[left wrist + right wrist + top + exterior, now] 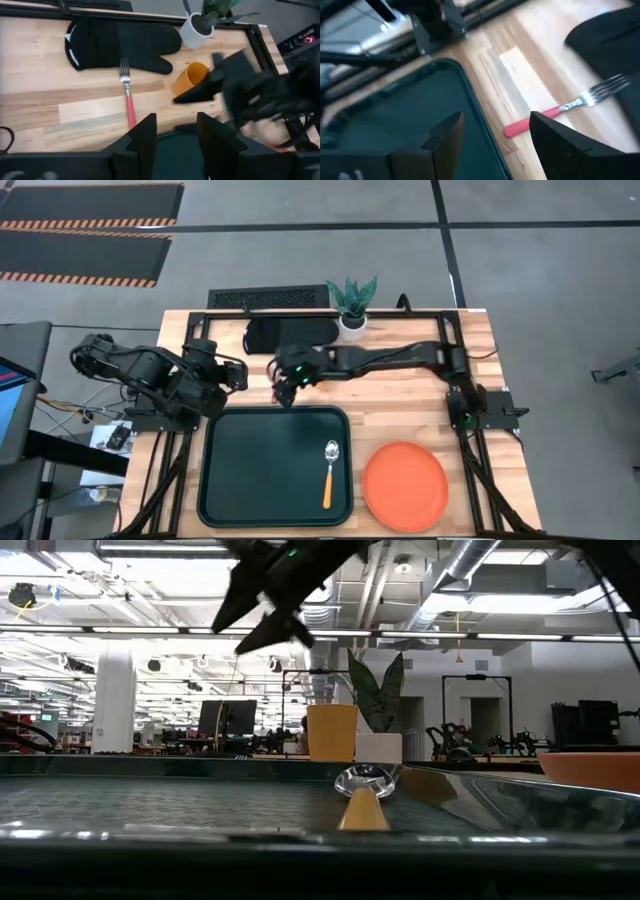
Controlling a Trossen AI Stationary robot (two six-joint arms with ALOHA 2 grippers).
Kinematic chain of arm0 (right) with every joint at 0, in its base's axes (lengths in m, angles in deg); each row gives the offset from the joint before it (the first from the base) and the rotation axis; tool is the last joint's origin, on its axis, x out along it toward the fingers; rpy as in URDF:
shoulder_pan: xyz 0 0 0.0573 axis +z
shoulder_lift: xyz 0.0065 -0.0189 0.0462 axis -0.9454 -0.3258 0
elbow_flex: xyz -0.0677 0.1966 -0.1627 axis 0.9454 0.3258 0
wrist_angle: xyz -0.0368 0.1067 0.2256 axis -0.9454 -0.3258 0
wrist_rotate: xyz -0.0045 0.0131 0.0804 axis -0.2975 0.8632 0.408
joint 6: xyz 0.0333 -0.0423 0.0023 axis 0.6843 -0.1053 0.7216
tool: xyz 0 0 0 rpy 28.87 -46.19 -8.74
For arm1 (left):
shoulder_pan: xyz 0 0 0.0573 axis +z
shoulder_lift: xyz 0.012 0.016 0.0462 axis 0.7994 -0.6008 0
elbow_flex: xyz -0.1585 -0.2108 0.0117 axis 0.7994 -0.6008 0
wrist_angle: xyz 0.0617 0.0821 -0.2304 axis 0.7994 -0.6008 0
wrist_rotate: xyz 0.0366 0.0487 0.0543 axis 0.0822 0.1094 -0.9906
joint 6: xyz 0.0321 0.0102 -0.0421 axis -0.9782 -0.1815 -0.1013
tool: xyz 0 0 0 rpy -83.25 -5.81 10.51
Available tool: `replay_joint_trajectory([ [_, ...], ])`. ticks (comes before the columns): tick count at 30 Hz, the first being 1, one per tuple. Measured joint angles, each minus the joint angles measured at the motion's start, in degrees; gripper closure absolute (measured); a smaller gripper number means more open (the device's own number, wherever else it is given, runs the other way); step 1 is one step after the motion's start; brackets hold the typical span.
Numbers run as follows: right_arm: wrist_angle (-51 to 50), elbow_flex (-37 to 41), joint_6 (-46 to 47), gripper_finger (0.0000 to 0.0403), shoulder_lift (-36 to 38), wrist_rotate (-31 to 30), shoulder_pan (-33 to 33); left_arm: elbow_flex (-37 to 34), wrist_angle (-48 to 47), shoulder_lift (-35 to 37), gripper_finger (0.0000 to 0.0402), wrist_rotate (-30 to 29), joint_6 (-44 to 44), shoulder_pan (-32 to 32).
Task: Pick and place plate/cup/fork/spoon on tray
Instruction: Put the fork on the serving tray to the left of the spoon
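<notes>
The dark green tray (262, 470) lies at the table's near middle, with the orange-handled spoon (329, 471) on its right part. The orange plate (405, 485) lies on the table right of the tray. The red-handled fork (127, 95) lies on the wood between the tray's far rim and the black mitt, and also shows in the right wrist view (555, 113). The orange-yellow cup (191, 79) stands by the plant pot. My right gripper (285, 390) hovers open above the tray's far edge near the fork. My left gripper (243, 376) is open at the tray's far left corner.
A black oven mitt (290, 332) lies at the far middle, with the fork's tines at its near edge. A white pot with a green plant (352, 308) stands at the far edge. A black frame (455, 370) runs round the table top.
</notes>
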Motion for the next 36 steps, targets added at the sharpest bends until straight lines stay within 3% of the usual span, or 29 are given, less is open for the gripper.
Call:
replay_joint_trajectory([
  [3,-5.52,-3.6,-1.42,0.0148,-3.47,-0.17,0.18,-2.4,-0.01,0.0,0.0278,0.44,1.34,1.7],
  [9,-23.42,-5.58,-7.75,0.0148,-0.2,-2.8,-1.78,-14.87,1.94,1.37,0.0278,11.47,0.07,7.96],
  [16,-38.47,-5.59,-9.78,0.0148,10.31,-9.13,-3.02,-34.93,25.75,5.92,0.0278,11.48,-8.88,14.9],
  [22,-46.61,-5.61,0.48,0.0148,18.3,-14.71,-3.01,-47.6,48.76,4.73,0.0278,17.72,-23.48,24.54],
  [26,-48.89,-5.6,6.98,0.0148,21.78,-18.66,-1.93,-49.76,61.07,2.6,0.0278,18.7,-31.84,29.2],
  [28,-49.38,-5.58,9.27,0.0148,22.94,-20.32,-1.45,-50.01,62.15,-0.12,0.0278,18.06,-34.18,31.24],
  [32,-50.84,-5.58,11.94,0.0148,24.01,-21.45,-0.66,-49.44,69.14,-7.85,0.0278,22.52,-41.35,34.38],
  [36,-52.73,-5.58,13.55,0.0148,24.13,-22.24,-0.17,-48.2,70.25,-14.95,0.0278,22.63,-42.19,34.83],
])
